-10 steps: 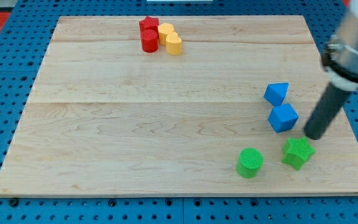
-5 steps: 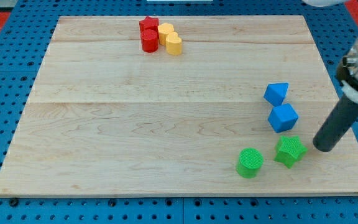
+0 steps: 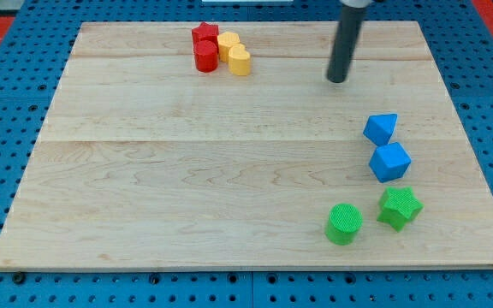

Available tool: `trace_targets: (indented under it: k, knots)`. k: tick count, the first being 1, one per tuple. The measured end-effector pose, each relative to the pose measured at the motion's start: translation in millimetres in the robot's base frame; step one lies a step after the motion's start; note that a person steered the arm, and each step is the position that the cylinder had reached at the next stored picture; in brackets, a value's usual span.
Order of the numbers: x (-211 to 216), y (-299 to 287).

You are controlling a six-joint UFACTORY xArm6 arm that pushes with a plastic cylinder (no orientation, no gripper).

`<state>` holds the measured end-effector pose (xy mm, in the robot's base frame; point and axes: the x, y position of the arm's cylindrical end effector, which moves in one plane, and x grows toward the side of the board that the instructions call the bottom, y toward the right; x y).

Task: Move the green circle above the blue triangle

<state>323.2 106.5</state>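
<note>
Dark and straight, the rod comes down from the view's top edge, and my tip (image 3: 338, 80) rests on bare wood in the upper right part of the board. This arm has no fingers or jaws, so nothing opens or closes; the tip touches no block and holds nothing.

Nearest to the tip, below it and toward the view's right, is the blue triangle (image 3: 381, 128). Just beneath that sits a blue cube-like block (image 3: 390, 162), close to the triangle with only a narrow gap, though I cannot tell whether they touch.

Further down, near the board's bottom right, the green star (image 3: 399, 208) lies just under the blue cube-like block. The green circle (image 3: 344, 224) is just beside the star, toward the view's left and slightly lower, with a small gap between them. It lies well below the blue triangle and well apart from the tip.

Toward the view's top left of the tip, well apart from it, four blocks cluster tightly: a red star (image 3: 204, 34), a red cylinder (image 3: 205, 57) just below it, a yellow round block (image 3: 228, 43) and a yellow heart (image 3: 240, 62).

All rest on a pale wooden board (image 3: 187, 171), which lies on a blue pegboard surface (image 3: 7, 94).
</note>
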Motion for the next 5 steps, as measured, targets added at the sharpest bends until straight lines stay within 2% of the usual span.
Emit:
trace_targets:
  k: [2,3,5]
  knots:
    - [84,-51]
    - [145,-52]
    - [292,-58]
